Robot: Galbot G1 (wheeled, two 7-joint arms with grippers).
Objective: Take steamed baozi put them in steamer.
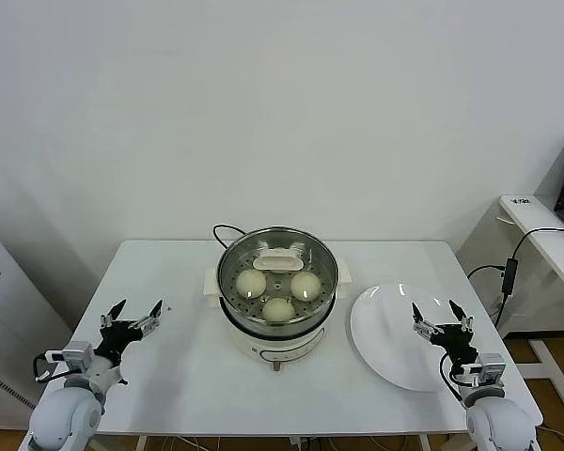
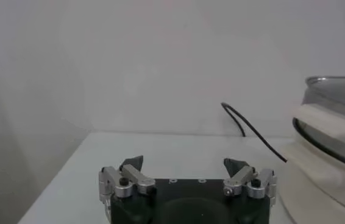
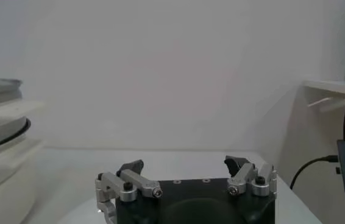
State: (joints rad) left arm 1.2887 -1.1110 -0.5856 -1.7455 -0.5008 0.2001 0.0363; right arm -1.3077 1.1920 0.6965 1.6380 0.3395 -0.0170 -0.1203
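Our left gripper (image 1: 133, 316) hangs low over the near left part of the white table (image 1: 183, 376) with its jaws spread wide and nothing between them; our right gripper (image 1: 442, 319) mirrors it on the other side, equally wide and empty, poised above the white plate (image 1: 385, 329), which carries nothing that we can see; both arms look parked rather than reaching, drawn back toward the body, we judge, so that the middle of the table stays unobstructed; between them stands the steamer (image 1: 277, 324), a shiny steel pot on a white base with a black cord (image 1: 224, 230) trailing off behind it; the glass lid (image 1: 277, 256) with its white handle sits on top, presumably to keep the contents covered; through the glass we count three steamed baozi (image 1: 278, 308) resting on the perforated tray, and whether a fourth lies under the handle we cannot tell; the buns are thus well apart from either gripper, inside the pot, to the right of our left gripper and to the left of our right one; with the plate bare and the lid on, we judge the loading essentially done.
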